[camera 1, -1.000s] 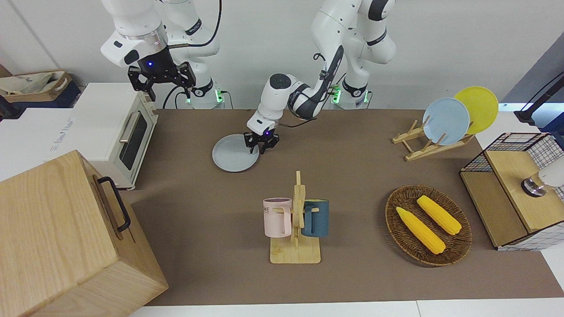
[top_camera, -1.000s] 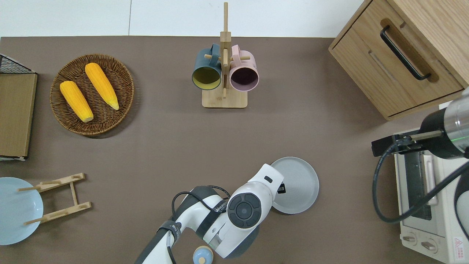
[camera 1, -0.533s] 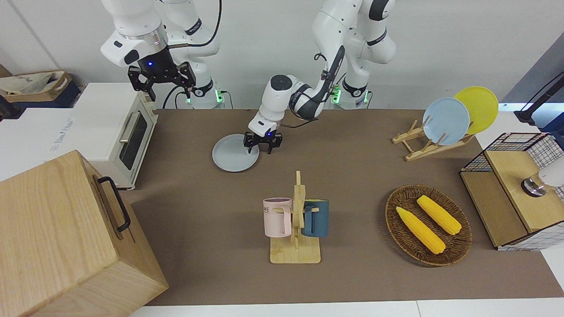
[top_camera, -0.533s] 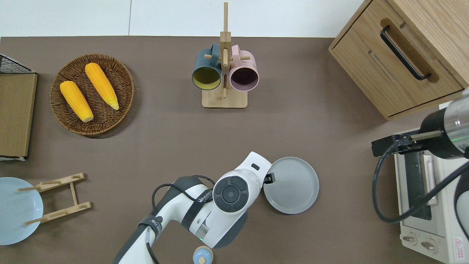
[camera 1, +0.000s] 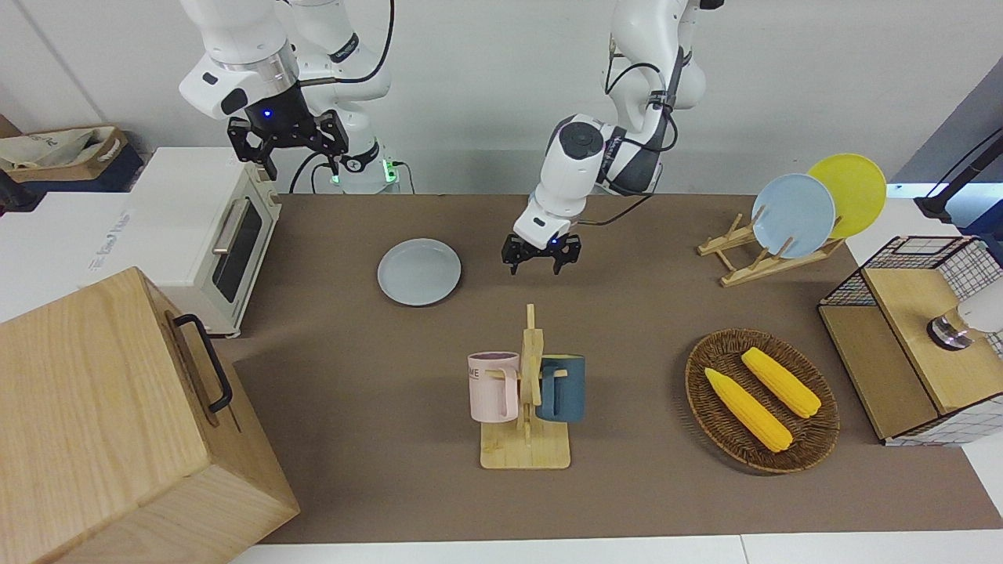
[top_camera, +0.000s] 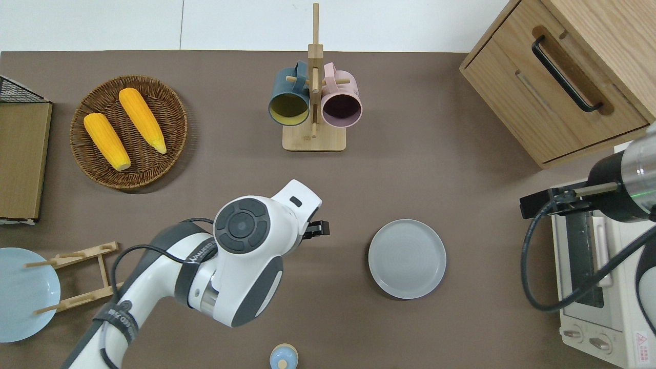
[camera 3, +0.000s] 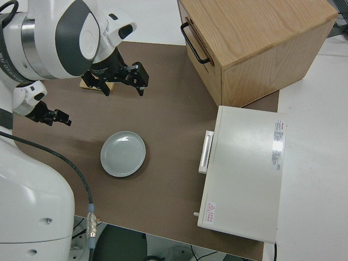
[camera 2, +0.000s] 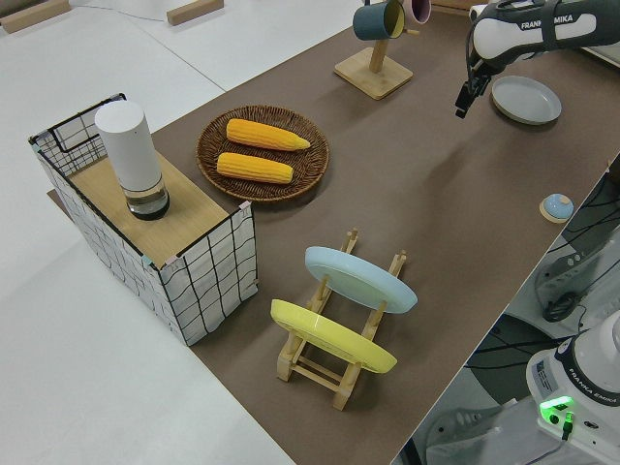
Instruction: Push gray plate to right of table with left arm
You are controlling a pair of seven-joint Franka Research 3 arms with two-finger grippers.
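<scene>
Since the earlier frames the left end effector (camera 1: pixel 541 264) has come off the gray plate (camera 1: pixel 419 271) and swung away toward the left arm's end of the table (camera 1: pixel 627 313); a second ago it sat at the plate's rim, and now bare brown surface lies between them. The plate itself has not shifted over that second. It lies flat a little left of centre in the front view and right of centre in the lower half of the overhead view, between the middle of the table and the toaster oven (camera 1: pixel 205 227).

The left end effector hangs empty, its two fingers spread apart and holding nothing. In the overhead view only one black fingertip peeks out from under the white wrist. The right arm is parked, its end effector (camera 1: pixel 287 141) also spread open and empty.

The plate looks stiff, light and smooth-bottomed, so on the matte surface it should slide under a gentle sideways shove rather than tip. Being shallow with a low raised rim, it offers little to pinch. The sensible contact is the outer wall of the rim on the side facing the left arm's end, pressed low and through the plate's centre so it does not spin off. It is probably ceramic or melamine, and a hard knock into the oven could chip it.
</scene>
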